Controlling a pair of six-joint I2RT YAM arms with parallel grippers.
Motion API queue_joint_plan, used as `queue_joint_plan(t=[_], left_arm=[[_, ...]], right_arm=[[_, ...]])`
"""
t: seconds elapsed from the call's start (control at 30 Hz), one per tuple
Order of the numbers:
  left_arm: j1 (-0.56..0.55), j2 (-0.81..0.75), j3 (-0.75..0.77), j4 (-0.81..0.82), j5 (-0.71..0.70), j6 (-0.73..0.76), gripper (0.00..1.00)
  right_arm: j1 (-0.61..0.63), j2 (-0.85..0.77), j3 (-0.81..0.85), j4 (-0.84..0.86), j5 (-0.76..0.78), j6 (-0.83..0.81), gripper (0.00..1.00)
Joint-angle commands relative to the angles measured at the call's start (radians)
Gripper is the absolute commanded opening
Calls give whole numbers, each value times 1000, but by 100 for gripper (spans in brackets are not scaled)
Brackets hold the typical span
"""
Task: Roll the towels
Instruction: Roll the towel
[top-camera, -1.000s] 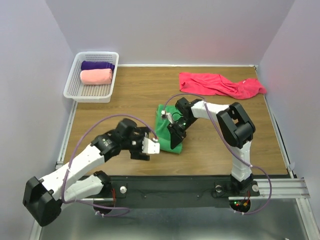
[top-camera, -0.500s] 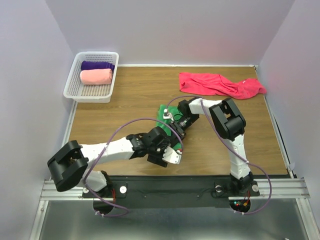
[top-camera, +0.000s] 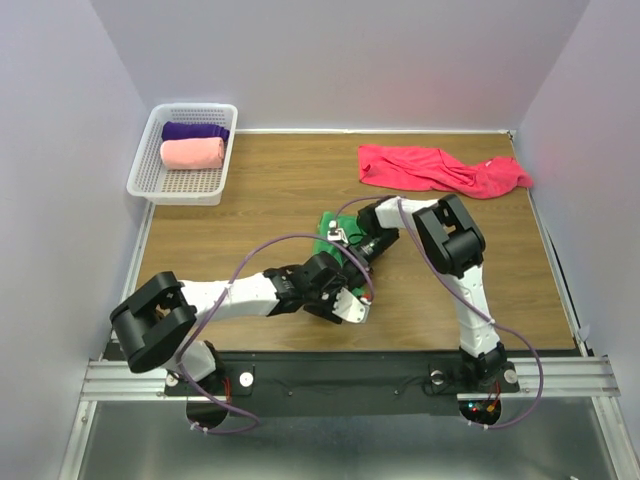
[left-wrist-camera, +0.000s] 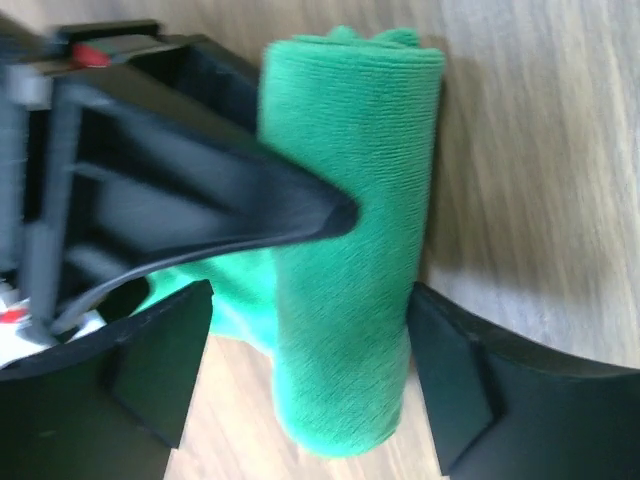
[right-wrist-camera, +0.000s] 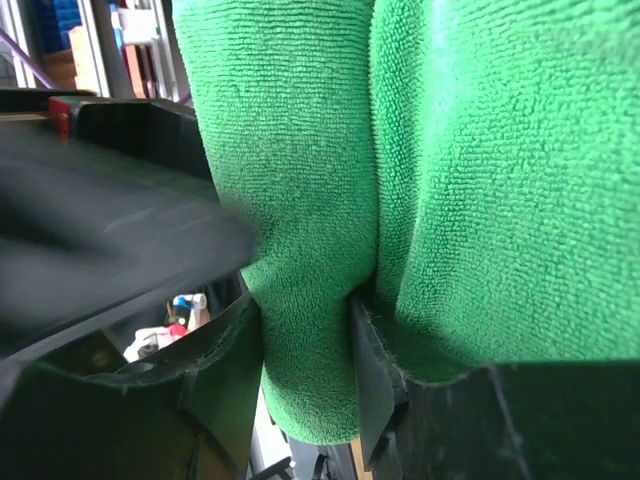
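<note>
The green towel (top-camera: 327, 228) lies mid-table as a roll, mostly hidden under both grippers. In the left wrist view the green roll (left-wrist-camera: 350, 250) lies between the open jaws of my left gripper (left-wrist-camera: 310, 400), which straddles its near end. In the top view the left gripper (top-camera: 349, 292) is just in front of the towel. My right gripper (right-wrist-camera: 305, 380) is shut on a fold of the green towel (right-wrist-camera: 300, 200); in the top view it (top-camera: 353, 255) is over the towel. A crimson towel (top-camera: 440, 168) lies crumpled at the back right. Salmon-pink (top-camera: 192, 152) and purple (top-camera: 195, 130) rolls sit in the basket.
The white mesh basket (top-camera: 150, 188) stands at the back left corner. The right gripper's black finger (left-wrist-camera: 200, 200) crosses close to the left gripper over the roll. Walls close in the table on the left, back and right.
My left arm has swung in from the left and its open jaws now straddle the green roll. My right gripper has stayed in place, still on the towel.
</note>
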Motion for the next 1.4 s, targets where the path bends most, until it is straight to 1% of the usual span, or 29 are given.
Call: queue_joint_plan(t=[0.0, 0.07, 0.1, 0.13, 0.17, 0.23, 0.3, 0.33, 0.37, 0.4, 0.5, 0.53, 0.63, 0.7, 0.77, 0.8, 0.87, 0.9, 0.93, 0.97, 1.0, 1.03, 1.07, 1.13, 1.2, 1.23, 1.27, 1.3, 1.37], left_arm=[[-6, 18, 17, -44, 32, -16, 66], [-1, 28, 28, -86, 57, -28, 54], [2, 32, 32, -118, 66, -39, 53], [6, 33, 34, -137, 77, -42, 52], [14, 35, 38, -157, 101, -42, 47], [34, 44, 71, -245, 150, -57, 40], [54, 53, 83, -270, 187, -68, 35], [80, 61, 109, -316, 231, -73, 31], [95, 65, 120, -336, 252, -76, 31], [127, 79, 146, -374, 272, -76, 30], [181, 117, 199, -455, 353, -79, 30], [218, 154, 242, -476, 392, -83, 30], [267, 241, 339, -549, 446, -77, 30], [307, 318, 423, -618, 499, -61, 32], [331, 376, 489, -680, 534, -35, 33], [357, 442, 556, -741, 567, -13, 34], [380, 510, 623, -805, 588, 19, 35], [402, 569, 681, -854, 606, 41, 35], [413, 597, 707, -876, 615, 41, 35], [422, 622, 729, -893, 627, 56, 36], [431, 643, 770, -925, 634, 67, 37], [448, 685, 788, -937, 646, 73, 39], [454, 705, 810, -954, 651, 81, 40], [466, 770, 874, -1008, 661, 88, 41], [474, 811, 910, -1039, 661, 98, 41], [476, 855, 951, -1077, 657, 110, 41], [477, 855, 951, -1077, 655, 110, 41], [479, 878, 972, -1091, 655, 113, 41], [486, 900, 993, -1099, 660, 107, 41]], right_arm=[[-22, -4, 36, -45, -17, -25, 44], [-39, -7, 53, -45, -9, -10, 46], [-45, -10, 59, -45, 1, -5, 47], [-50, -12, 65, -45, 7, -1, 50], [-59, -15, 71, -45, 17, 4, 53], [-76, -32, 94, -43, 44, 22, 60], [-91, -52, 104, -34, 66, 45, 64], [-117, -82, 119, -11, 75, 60, 66], [-131, -104, 124, 15, 102, 114, 67], [-146, -125, 124, 82, 122, 148, 68], [-203, -226, 119, 165, 187, 234, 71], [-229, -249, 108, 216, 196, 261, 72], [-255, -363, 76, 283, 253, 298, 72], [-260, -467, 29, 354, 328, 286, 74], [-259, -539, -11, 379, 375, 271, 80], [-257, -600, -40, 379, 415, 239, 81], [-259, -654, -74, 379, 480, 210, 82], [-257, -724, -126, 377, 548, 174, 82], [-257, -725, -154, 377, 569, 150, 82], [-259, -801, -181, 377, 587, 115, 85], [-259, -837, -229, 377, 610, 104, 87], [-257, -904, -246, 371, 610, 90, 95], [-256, -936, -261, 371, 610, 79, 97], [-231, -986, -283, 371, 642, 41, 100], [-142, -1020, -310, 376, 685, 21, 100], [-46, -1026, -338, 406, 790, 21, 100], [8, -1026, -356, 406, 791, 21, 100], [66, -1033, -378, 426, 887, 15, 100], [166, -1012, -401, 475, 941, 1, 100]])
